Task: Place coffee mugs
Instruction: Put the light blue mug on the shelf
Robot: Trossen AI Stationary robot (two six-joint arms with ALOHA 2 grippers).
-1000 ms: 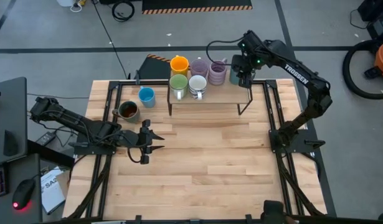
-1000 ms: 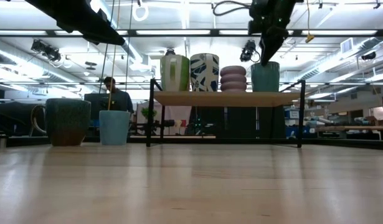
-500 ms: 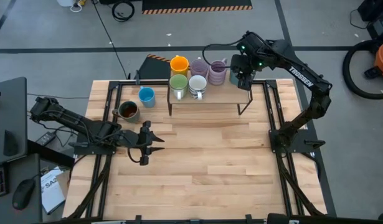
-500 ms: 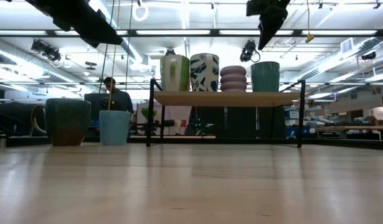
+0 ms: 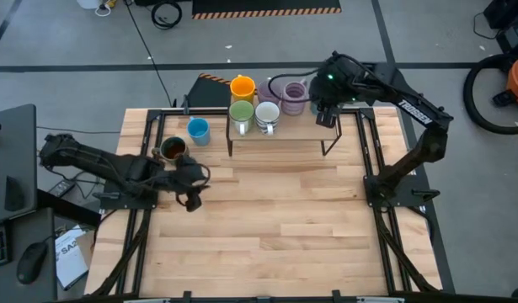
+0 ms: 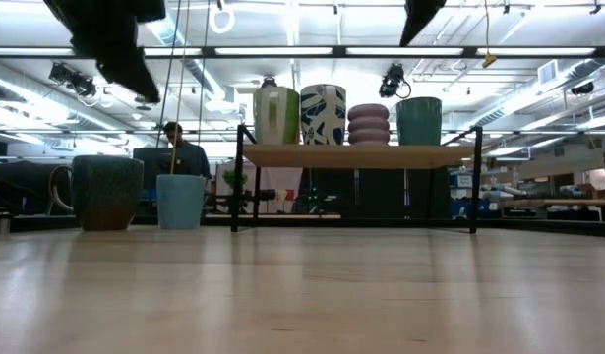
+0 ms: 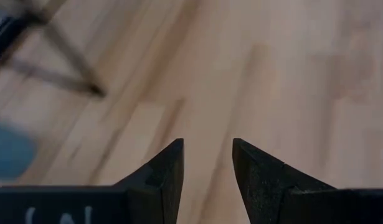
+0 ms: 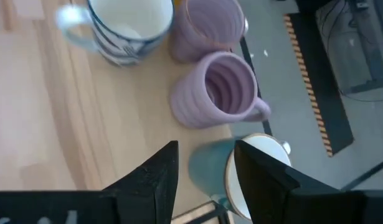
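Several coffee mugs stand on a small raised shelf (image 5: 284,135) at the table's far side: orange (image 5: 242,87), green (image 5: 241,111), white with blue pattern (image 8: 126,25), two pale purple (image 8: 219,93) (image 8: 207,28), and a teal one with a white inside (image 8: 219,180). A blue mug (image 5: 198,130) and a dark mug (image 5: 173,150) stand on the table left of the shelf. My right gripper (image 8: 207,165) hangs open well above the teal mug. My left gripper (image 7: 207,158) is open over bare wood, near the dark mug.
The shelf stands on thin black legs (image 6: 236,177). The wide wooden tabletop (image 5: 284,219) spreads in front of it. Black frame rails (image 5: 372,168) run along the table's left and right sides. A person (image 6: 179,152) sits in the room beyond the table.
My right gripper has risen from the teal mug's rim, high above the shelf; the mug stays standing there. My left gripper has rolled and tipped its fingers downward, and shifted a little toward the dark mug.
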